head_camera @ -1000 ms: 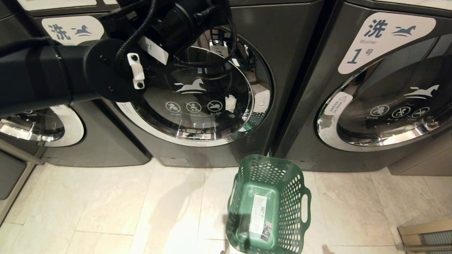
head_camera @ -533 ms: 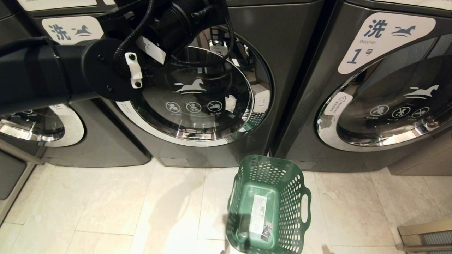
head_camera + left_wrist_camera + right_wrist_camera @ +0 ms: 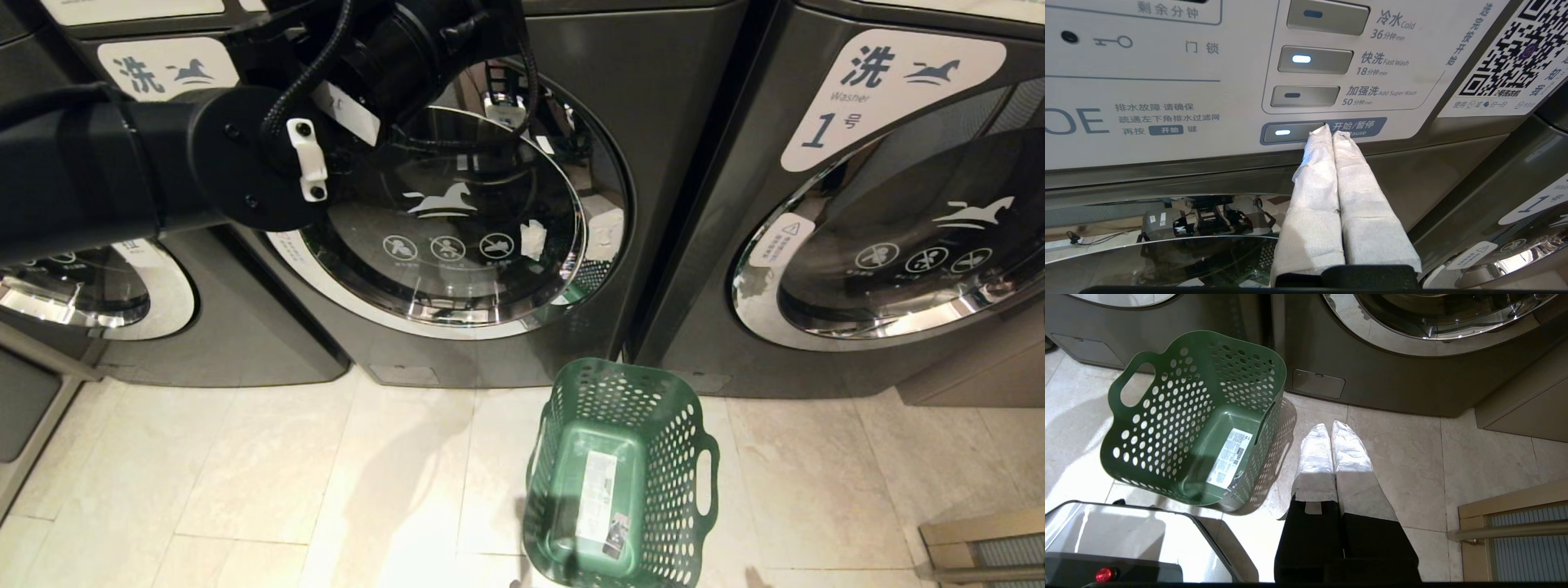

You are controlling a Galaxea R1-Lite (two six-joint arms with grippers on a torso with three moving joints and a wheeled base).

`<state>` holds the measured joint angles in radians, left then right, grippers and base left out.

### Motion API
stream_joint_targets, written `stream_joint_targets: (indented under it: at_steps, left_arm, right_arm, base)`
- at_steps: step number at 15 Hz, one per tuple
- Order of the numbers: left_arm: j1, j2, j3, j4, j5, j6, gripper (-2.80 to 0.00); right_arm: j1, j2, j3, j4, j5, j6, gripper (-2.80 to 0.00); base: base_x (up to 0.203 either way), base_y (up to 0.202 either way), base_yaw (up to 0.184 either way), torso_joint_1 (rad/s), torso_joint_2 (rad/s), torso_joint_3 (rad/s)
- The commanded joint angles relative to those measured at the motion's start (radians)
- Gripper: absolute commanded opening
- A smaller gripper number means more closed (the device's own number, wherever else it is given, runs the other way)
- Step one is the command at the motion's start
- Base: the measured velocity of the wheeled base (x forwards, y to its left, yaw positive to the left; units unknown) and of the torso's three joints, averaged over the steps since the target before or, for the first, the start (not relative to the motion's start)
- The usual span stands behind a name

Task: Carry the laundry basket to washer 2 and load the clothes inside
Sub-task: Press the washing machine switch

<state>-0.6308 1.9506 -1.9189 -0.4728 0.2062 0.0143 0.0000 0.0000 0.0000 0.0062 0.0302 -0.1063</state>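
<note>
Currently:
step: start/pause button (image 3: pixel 1293 132) judged being pressed on washer 2 (image 3: pixel 653 90).
left gripper (image 3: pixel 1331 131): fingers pressed together, tips at the button.
laundry basket (image 3: pixel 624 482): seen empty, well below.
clothes: not seen.
right gripper (image 3: pixel 1330 428): closed, parked.
next: retraction judged required.

Empty laundry basket (image 3: pixel 620 482) on floor (image 3: pixel 245 474) before washer 2 (image 3: pixel 490 204).
</note>
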Motion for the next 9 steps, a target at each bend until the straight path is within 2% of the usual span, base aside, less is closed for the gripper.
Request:
stream_joint_targets:
  at_steps: [1, 5, 9]
  left_arm:
    - [0.002, 0.002, 0.001, -0.006, 0.004, 0.0, -2.8]
    - [0.014, -0.006, 0.009, -0.004, 0.007, 0.0, -2.8]
    - [-0.007, -0.025, 0.029, -0.004, 0.015, 0.003, -2.8]
  right_arm:
    - [0.0, 0.0, 0.0, 0.0, 0.0, -0.001, -2.8]
    - [0.0, 0.0, 0.0, 0.0, 0.0, -0.001, -2.8]
    - [0.0, 0.002, 0.0, 0.0, 0.0, 0.0, -2.8]
  base:
    - [0.0, 0.0, 0.0, 0.0, 0.0, 0.0]
    - [0.0, 0.0, 0.0, 0.0, 0.0, 0.0]
    - [0.0, 0.0, 0.0, 0.0, 0.0, 0.0]
